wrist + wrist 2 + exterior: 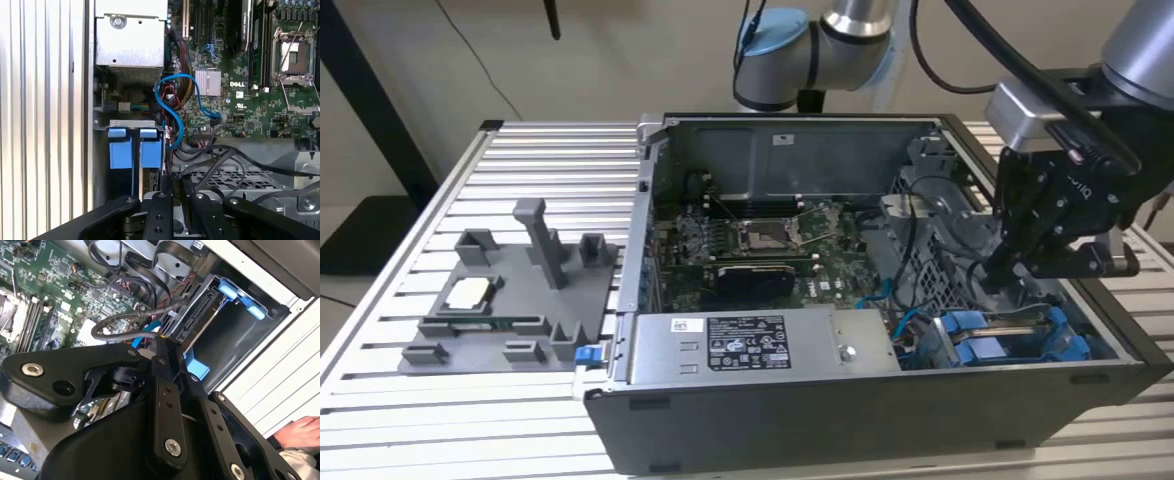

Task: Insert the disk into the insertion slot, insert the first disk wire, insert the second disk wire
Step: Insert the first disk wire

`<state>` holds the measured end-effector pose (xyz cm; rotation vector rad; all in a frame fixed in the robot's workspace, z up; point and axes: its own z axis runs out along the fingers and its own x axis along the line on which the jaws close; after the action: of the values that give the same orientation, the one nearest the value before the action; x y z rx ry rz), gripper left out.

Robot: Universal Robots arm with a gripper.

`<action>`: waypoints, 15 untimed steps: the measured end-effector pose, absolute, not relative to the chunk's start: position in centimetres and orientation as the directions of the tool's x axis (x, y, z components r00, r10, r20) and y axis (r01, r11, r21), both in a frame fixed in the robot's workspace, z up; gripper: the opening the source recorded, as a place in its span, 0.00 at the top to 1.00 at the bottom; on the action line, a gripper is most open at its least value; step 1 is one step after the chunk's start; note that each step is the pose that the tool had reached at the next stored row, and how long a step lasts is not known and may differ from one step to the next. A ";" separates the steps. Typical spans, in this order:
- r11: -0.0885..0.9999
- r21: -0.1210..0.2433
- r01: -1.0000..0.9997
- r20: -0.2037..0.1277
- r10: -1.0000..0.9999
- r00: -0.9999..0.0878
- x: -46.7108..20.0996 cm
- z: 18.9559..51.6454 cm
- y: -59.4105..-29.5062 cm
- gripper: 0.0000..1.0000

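Observation:
The disk (983, 338) sits inside the insertion slot at the case's front corner on the exterior view's right, its blue carrier tabs showing. In the second wrist view the disk (196, 315) lies edge-on with its dark connector edge facing my fingertips. A blue disk wire (176, 107) loops from the motherboard down toward the bay. My gripper (1002, 266) hangs just above the bay, beside the disk's connector end. The black gripper (161, 341) looks shut on a grey cable's end, a hand's width from the connector. The grey cable (112, 325) curves in to the fingertips.
The open computer case (854, 400) lies on a slatted aluminium table (534, 170). A grey labelled power-supply box (747, 345) fills the near side. A grey fixture plate (507, 300) stands on the exterior view's left. A person's hand (300, 432) rests outside the case.

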<state>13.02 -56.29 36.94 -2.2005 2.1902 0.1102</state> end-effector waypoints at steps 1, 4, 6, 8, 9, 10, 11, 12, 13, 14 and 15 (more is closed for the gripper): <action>-0.006 0.025 -1.000 -0.071 -0.997 0.004 13.0 36.8 -56.3 0.81; -0.005 0.022 -1.000 -0.060 -0.998 0.004 13.1 36.6 -56.3 0.81; -0.005 0.022 -1.000 -0.049 -0.999 0.004 13.1 36.5 -56.3 0.81; -0.005 0.021 -1.000 -0.045 -0.999 0.004 13.2 36.4 -56.3 0.81; -0.005 0.021 -1.000 -0.043 -0.999 0.004 13.3 36.4 -56.3 0.81; -0.005 0.021 -1.000 -0.040 -0.999 0.004 13.4 36.3 -56.3 0.81; -0.005 0.021 -1.000 -0.034 -0.999 0.004 13.5 36.3 -56.3 0.81; -0.005 0.021 -1.000 -0.029 -1.000 0.004 13.6 36.3 -56.3 0.81; -0.005 0.021 -1.000 -0.024 -1.000 0.004 13.7 36.3 -56.3 0.81; -0.005 0.021 -1.000 -0.023 -1.000 0.004 13.8 36.3 -56.3 0.81; -0.005 0.021 -1.000 -0.022 -1.000 0.004 13.8 36.3 -56.3 0.81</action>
<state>13.83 -56.29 36.26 -2.2256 2.2158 0.0488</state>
